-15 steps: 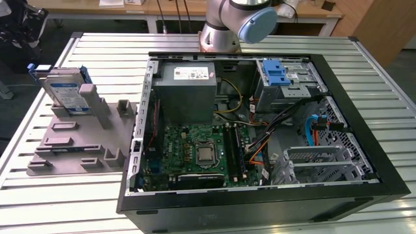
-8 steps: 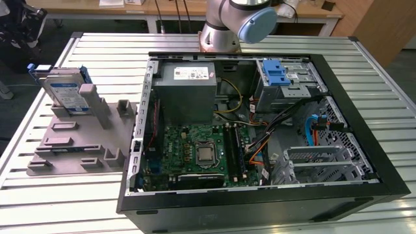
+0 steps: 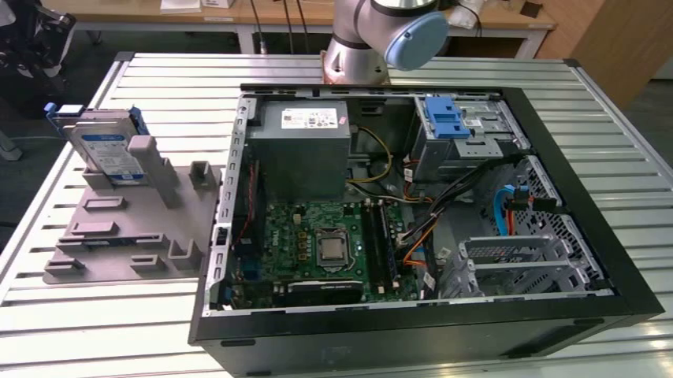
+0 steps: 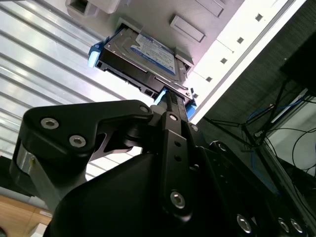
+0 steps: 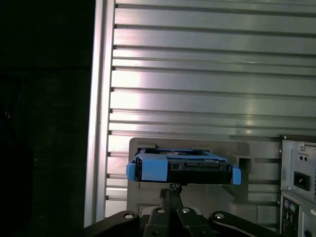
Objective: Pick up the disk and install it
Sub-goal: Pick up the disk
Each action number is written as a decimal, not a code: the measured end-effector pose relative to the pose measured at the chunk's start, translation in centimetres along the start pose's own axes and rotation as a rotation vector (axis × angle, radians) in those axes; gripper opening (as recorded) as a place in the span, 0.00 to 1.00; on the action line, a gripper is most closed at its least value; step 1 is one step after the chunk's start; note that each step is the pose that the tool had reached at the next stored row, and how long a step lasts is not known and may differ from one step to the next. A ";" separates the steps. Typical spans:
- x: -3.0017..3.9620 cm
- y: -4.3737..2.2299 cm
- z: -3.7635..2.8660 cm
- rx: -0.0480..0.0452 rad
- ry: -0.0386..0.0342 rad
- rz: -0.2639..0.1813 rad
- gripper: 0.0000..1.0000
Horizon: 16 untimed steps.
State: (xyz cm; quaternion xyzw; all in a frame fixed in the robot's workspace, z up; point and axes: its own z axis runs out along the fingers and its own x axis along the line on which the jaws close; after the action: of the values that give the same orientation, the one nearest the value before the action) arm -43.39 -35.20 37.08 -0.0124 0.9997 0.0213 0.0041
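The tool, fingertips pressed together on nothing, points at the blue-railed edge of the disk in both wrist views. The disk stands on edge in a grey holder at the exterior view's left of the table, showing a blue-and-white label (print too small to read). The arm rises at the far edge behind the open computer case, and bare slats surround the holder.

A fixture post is standing just beside the upright disk; its upper edge is standing clear. Cables are crossing the case beside the drive cage.
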 end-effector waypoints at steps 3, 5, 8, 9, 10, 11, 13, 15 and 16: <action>0.00 0.00 0.00 0.0000 0.0004 -0.007 0.11; 0.01 0.00 0.00 -0.0001 0.0006 -0.013 0.11; 0.01 0.00 0.00 -0.0002 0.0009 -0.020 0.11; 0.01 0.00 0.00 -0.0002 0.0010 -0.022 0.11; 0.01 0.00 0.00 -0.0002 0.0011 -0.024 0.11; 0.01 0.00 0.00 -0.0002 0.0012 -0.026 0.11; 0.01 0.00 0.00 -0.0003 0.0012 -0.029 0.11; 0.01 0.00 0.00 -0.0003 0.0014 -0.033 0.11; 0.01 0.00 0.00 -0.0003 0.0015 -0.035 0.11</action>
State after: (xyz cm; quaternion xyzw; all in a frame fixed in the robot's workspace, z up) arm -43.40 -35.20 37.08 -0.0301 0.9993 0.0213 0.0037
